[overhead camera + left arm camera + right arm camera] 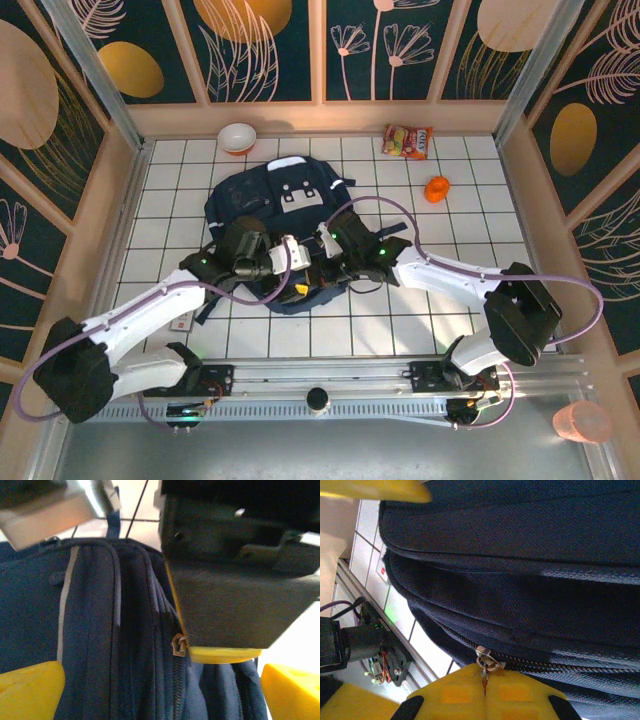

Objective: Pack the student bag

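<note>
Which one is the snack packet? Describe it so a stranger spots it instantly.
Start at the big navy backpack in the middle. Look beyond it to the far right, where the snack packet lies flat. It is red and yellow, unlike the plain orange lump nearby.

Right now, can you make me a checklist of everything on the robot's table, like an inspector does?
Surface: white tiled table, no spills seen.
Job's things: student bag lies flat mid-table; its zipper pull is pinched.
Clutter: bowl and snack packet behind the bag; small orange thing to the right of the bag; small card by the left arm.
Grippers: left gripper open over the bag, holding nothing; right gripper shut on the zipper pull.
Cables: purple cables loop from both arms.
Surroundings: dark flower-patterned walls; pinkish cup beyond the front rail.
</note>
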You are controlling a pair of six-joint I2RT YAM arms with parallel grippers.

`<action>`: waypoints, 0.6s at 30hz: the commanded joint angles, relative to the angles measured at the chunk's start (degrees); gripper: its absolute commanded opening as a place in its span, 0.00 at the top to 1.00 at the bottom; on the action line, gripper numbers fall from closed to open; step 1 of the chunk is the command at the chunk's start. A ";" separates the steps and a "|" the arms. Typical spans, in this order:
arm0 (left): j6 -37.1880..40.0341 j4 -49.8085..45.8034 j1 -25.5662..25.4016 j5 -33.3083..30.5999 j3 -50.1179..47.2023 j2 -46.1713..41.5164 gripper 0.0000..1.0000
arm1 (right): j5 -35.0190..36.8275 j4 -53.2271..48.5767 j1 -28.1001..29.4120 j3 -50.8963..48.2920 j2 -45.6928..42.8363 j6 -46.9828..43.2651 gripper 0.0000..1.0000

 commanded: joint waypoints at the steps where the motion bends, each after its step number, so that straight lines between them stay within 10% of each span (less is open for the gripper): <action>1: 0.66 1.90 -0.03 -2.55 1.19 2.36 0.01 | -1.85 -0.54 -0.53 0.61 -0.56 -1.76 1.00; 5: 4.63 0.36 -0.03 -5.06 0.50 3.58 0.09 | -1.92 -1.35 -1.30 0.09 -1.35 -2.19 1.00; 14: 7.27 -0.35 0.01 -8.02 -2.53 1.40 0.90 | -0.91 -6.59 -5.50 0.01 -2.22 -5.44 1.00; 18: 9.19 -3.79 0.35 -10.18 -2.92 0.06 0.99 | -1.97 -8.18 -12.26 -2.86 -3.86 -8.82 1.00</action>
